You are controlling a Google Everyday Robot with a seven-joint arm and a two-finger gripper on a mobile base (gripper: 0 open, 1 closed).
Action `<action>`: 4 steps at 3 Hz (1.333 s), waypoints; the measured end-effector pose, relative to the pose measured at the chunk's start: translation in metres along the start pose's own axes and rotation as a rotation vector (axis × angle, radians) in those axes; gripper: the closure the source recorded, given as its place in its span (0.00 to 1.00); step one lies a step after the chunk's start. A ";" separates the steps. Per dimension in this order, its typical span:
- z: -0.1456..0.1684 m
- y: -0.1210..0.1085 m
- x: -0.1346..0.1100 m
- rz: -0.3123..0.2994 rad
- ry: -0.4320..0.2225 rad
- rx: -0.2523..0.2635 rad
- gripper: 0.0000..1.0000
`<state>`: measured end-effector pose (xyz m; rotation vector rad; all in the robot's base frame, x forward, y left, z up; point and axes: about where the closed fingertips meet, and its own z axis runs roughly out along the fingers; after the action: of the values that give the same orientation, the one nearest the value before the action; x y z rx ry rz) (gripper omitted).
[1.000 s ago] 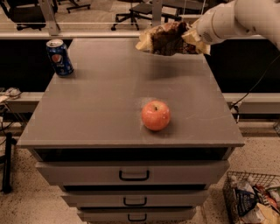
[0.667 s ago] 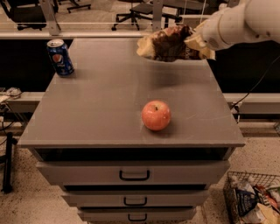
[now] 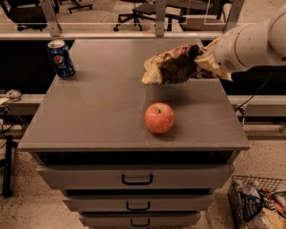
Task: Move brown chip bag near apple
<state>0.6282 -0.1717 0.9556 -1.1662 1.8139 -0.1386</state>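
Gripper [image 3: 204, 61] at upper right, on the end of a white arm [image 3: 252, 42] reaching in from the right edge. Clamped on the right end of the bag [image 3: 173, 66], and mostly hidden behind the crumpled tan foil there. Bag up in the air over the rear right part of the cabinet top [image 3: 98, 112], clear of the surface. Roughly level, with the left end drooping a little. Dark brown in the middle, pale tan at both ends. Left end free, pointing toward the middle of the cabinet.

Apple [image 3: 159, 118] on the top, toward the front and a little right of centre. Red-orange with a yellowish patch, stem up. Below the bag and slightly to its left in the view, near it but not touching it.

Can [image 3: 61, 58], blue, upright at the rear left corner of the top. Well apart from both apple and bag.

Three drawers [image 3: 137, 179] stacked down the front under the top, each with a dark handle. Wire basket [image 3: 237, 197] on the floor at lower right, full of packets. Office chairs [image 3: 134, 11] on the floor beyond the cabinet, past a pale rail.
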 end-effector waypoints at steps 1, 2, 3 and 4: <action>-0.007 0.029 0.011 0.008 0.037 -0.001 1.00; -0.009 0.052 0.019 0.025 0.069 -0.002 1.00; -0.013 0.071 0.029 0.030 0.100 -0.021 0.82; -0.016 0.077 0.037 0.027 0.112 -0.035 0.60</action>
<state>0.5625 -0.1639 0.8997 -1.1781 1.9370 -0.1594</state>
